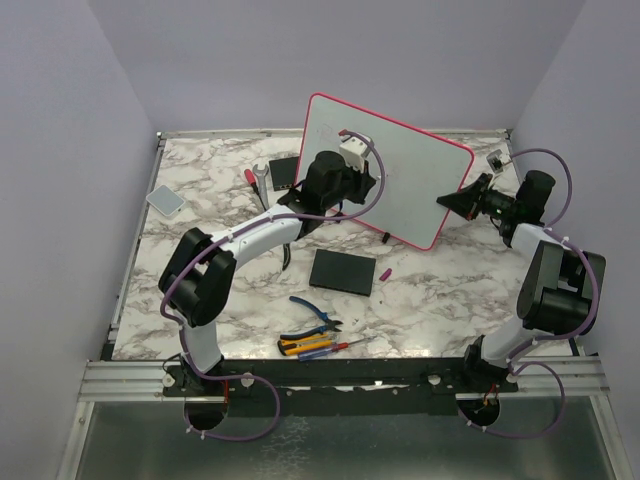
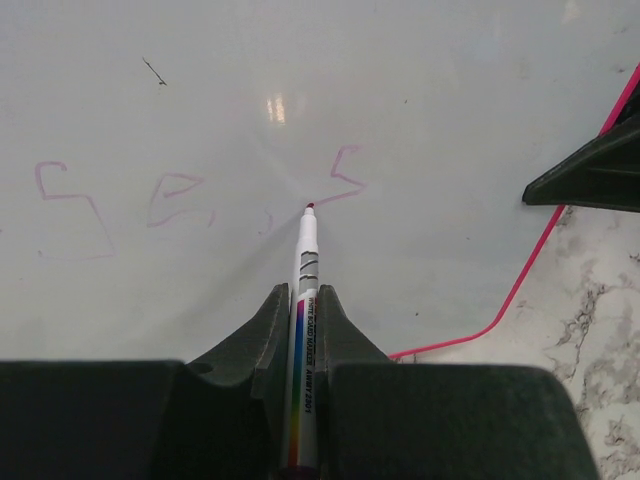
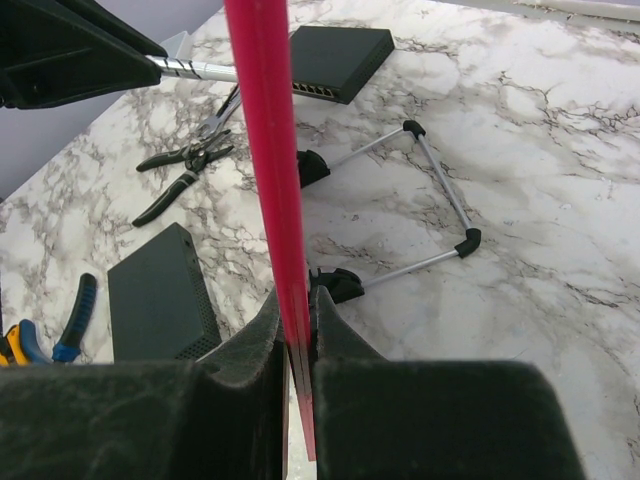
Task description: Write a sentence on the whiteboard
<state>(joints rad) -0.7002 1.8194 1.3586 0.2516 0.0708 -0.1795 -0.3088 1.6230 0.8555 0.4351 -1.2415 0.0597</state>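
Marble table [image 1: 200, 215] bears two black slabs [image 1: 342, 271], and the whiteboard [image 1: 420, 190] stands tilted toward its far edge. The left wrist view shows the left gripper [image 2: 303, 296] pinching one marker [image 2: 307, 250], its tip on the board beside three pink letters of the sentence [image 2: 178, 200]. The right wrist view shows the right gripper [image 3: 296, 300] clamped on the board's red frame.

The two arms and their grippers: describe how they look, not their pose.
The left arm and right arm have bulky black joint housings joined by white links, with a thin purple cable looping along each. The left gripper and right gripper have matte black fingers that taper to wedges.
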